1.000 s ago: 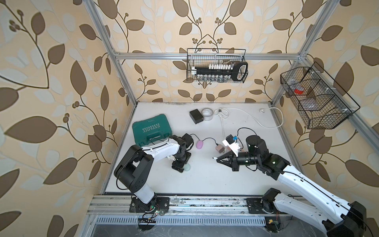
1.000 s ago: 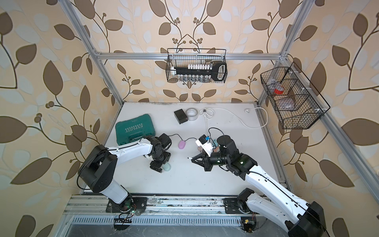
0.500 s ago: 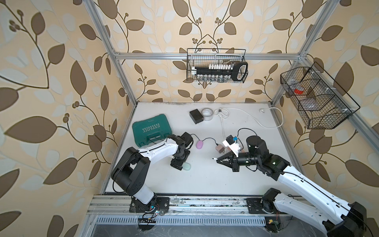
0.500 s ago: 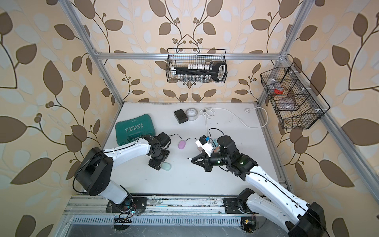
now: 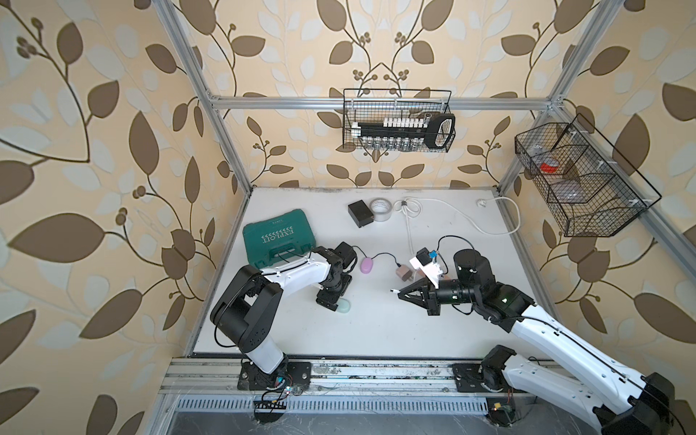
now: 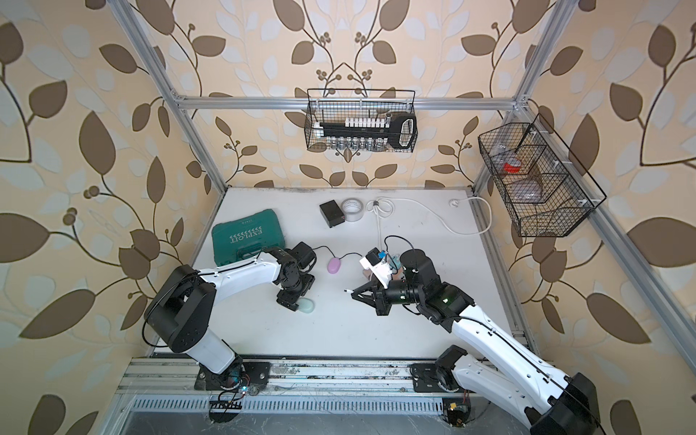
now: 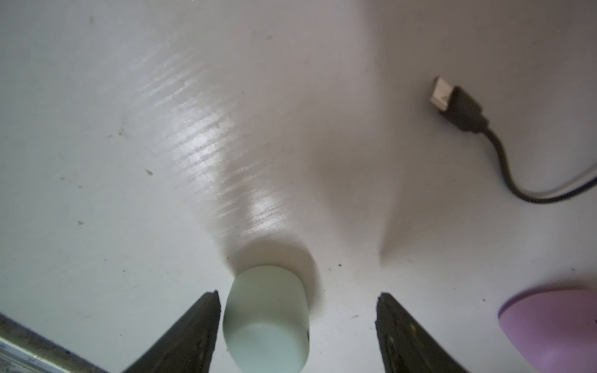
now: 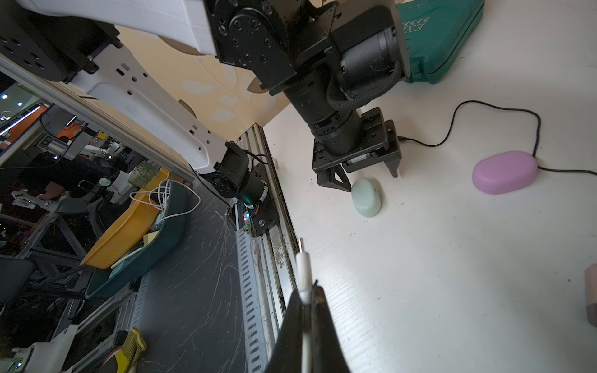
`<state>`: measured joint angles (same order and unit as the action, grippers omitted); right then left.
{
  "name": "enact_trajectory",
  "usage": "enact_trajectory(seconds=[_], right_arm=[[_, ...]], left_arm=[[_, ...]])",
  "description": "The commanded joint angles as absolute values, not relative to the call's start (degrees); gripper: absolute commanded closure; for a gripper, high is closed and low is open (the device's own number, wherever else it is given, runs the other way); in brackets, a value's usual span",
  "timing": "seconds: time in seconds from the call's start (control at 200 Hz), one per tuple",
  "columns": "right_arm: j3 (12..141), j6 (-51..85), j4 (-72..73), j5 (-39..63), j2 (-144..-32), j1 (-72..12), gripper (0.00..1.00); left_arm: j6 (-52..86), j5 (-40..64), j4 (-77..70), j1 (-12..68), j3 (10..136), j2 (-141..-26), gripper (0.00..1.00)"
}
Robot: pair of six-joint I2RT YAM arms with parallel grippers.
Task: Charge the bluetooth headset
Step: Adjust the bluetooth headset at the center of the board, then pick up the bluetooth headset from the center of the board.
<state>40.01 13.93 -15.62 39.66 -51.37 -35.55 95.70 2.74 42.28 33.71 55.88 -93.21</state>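
Note:
The bluetooth headset is a mint-green oval case [image 5: 343, 306] [image 6: 306, 305] lying on the white table. My left gripper [image 5: 333, 302] points down over it, open. In the left wrist view the case [image 7: 266, 319] lies between the fingers of the left gripper [image 7: 297, 295], close against one finger [image 7: 200, 326] and well apart from the other. My right gripper [image 5: 401, 295] [image 8: 309, 290] hovers to the right of the case, shut on a white charging plug [image 8: 303, 268] [image 6: 347, 290]. The plug's metal tip points toward the case [image 8: 366, 197].
A purple oval case [image 5: 367, 264] [image 8: 504, 172] with a black cable lies behind the left gripper; the cable's loose USB plug [image 7: 452, 103] rests on the table. A brown adapter [image 5: 403, 272], a green toolbox [image 5: 278, 241], a black box [image 5: 360, 213], a tape roll [image 5: 380, 209] and a white cord [image 5: 470, 222] lie farther back.
The left arm's elbow is in about the same place as before, and its gripper stays over the mint case. The right arm and its plug have not moved.

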Motion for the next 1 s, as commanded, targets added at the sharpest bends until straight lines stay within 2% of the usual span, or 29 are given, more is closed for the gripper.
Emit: enact_trajectory(seconds=[0.0,0.49,0.705,0.995], right_arm=[[39.4,14.2,-15.3,40.5,-51.0,-35.4,0.96],[39.2,14.3,-14.8,41.0,-51.3,-35.4,0.96],[38.9,14.5,-14.1,41.2,-51.3,-35.4,0.96],[38.8,14.6,-13.7,42.0,-50.7,-35.4,0.96]], left_arm=[[94.0,1.5,42.7,33.6,58.6,-94.7,0.22],[91.2,-0.1,46.6,33.2,56.7,-90.6,0.19],[93.5,0.6,50.5,34.0,54.5,-84.0,0.15],[101.2,4.0,43.2,37.2,49.6,-79.3,0.08]])
